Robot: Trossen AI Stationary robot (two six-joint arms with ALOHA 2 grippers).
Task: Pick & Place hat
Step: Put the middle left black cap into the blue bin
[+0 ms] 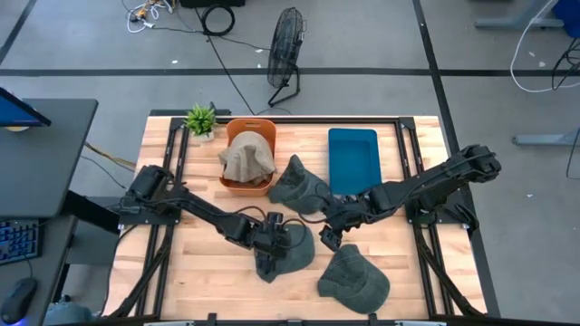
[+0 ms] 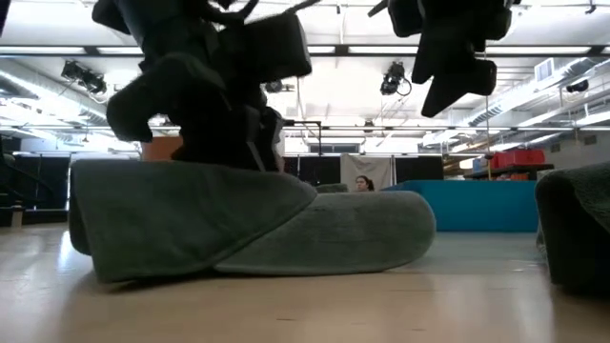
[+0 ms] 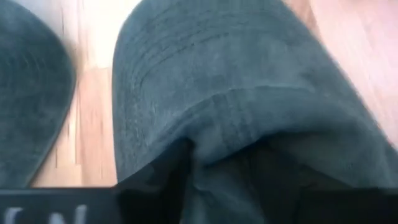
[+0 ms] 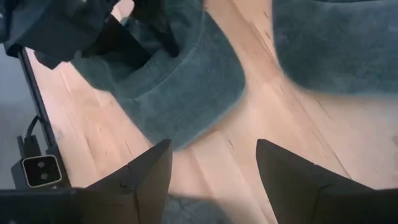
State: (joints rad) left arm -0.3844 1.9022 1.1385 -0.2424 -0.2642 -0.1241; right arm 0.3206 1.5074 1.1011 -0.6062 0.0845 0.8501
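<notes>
Low in the middle of the high view, the left gripper (image 1: 275, 239) was closing its fingers on a grey-green fabric cap (image 1: 285, 252) lying on the wooden table (image 1: 199, 272). Just right of it, the right gripper (image 1: 328, 237) hovered with fingers (image 4: 146, 171) apart.

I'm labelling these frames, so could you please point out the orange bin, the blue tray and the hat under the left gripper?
orange bin (image 1: 237, 127): high view, its far-left rim.
blue tray (image 1: 352, 156): high view, its bare floor.
hat under the left gripper (image 1: 292, 256): high view, its grey-green crown.
</notes>
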